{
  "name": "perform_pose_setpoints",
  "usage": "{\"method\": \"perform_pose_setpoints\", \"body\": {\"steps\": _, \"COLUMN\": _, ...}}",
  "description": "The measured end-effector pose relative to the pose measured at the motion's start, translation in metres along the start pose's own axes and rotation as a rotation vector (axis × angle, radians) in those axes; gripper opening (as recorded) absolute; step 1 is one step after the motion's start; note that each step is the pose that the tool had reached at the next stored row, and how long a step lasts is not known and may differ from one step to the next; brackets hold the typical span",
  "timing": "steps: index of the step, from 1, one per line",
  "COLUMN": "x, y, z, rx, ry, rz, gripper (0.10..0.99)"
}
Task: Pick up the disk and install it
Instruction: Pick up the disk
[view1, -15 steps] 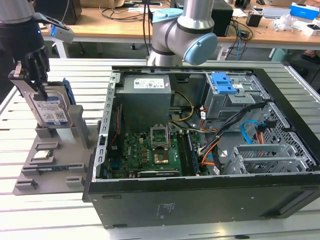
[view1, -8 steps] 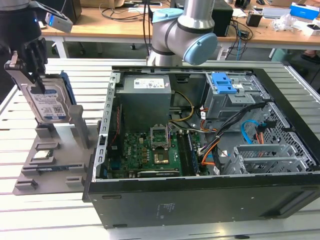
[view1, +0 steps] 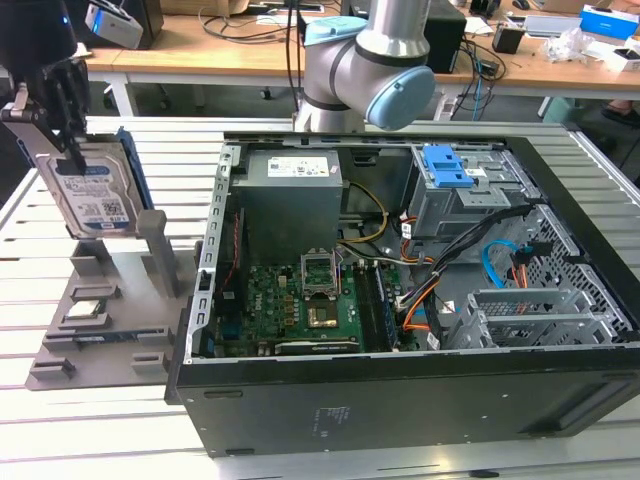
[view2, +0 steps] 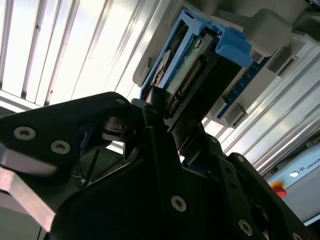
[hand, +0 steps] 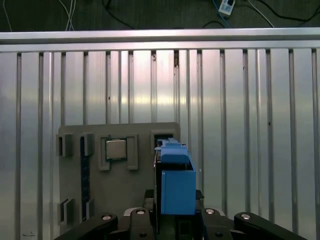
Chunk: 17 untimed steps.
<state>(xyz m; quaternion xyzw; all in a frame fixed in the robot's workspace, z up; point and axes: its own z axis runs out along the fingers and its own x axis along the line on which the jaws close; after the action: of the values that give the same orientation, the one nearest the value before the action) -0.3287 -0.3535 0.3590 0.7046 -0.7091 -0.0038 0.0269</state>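
The black gripper (view1: 66, 135) pinches the top edge of the disk (view1: 96, 197), its fingers closed tight on it. The disk is a flat, shiny metal box with a white label and blue plastic sides. It stands tall, leaning a bit, over the grey plastic stand (view1: 105, 300). Its bottom may touch the stand.

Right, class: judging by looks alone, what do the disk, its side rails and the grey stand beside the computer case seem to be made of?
The disk: silver metal body, dull sheen, with a white paper-like label. Its rails: blue plastic, matte and moulded-looking. The stand: probably grey plastic, flat matte with blocky pockets; painted metal cannot be excluded.
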Motion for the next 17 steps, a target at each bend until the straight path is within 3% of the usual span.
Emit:
{"method": "perform_pose_setpoints", "body": {"steps": 13, "x": -0.0018, "y": -0.0004, "z": -0.0222, "rx": -0.001, "ry": 0.0000, "rz": 0.000, "gripper": 0.361}}
{"method": "perform_pose_setpoints", "body": {"steps": 17, "x": -0.0026, "y": -0.0005, "z": -0.0332, "rx": -0.001, "ry": 0.0000, "rz": 0.000, "gripper": 0.361}}
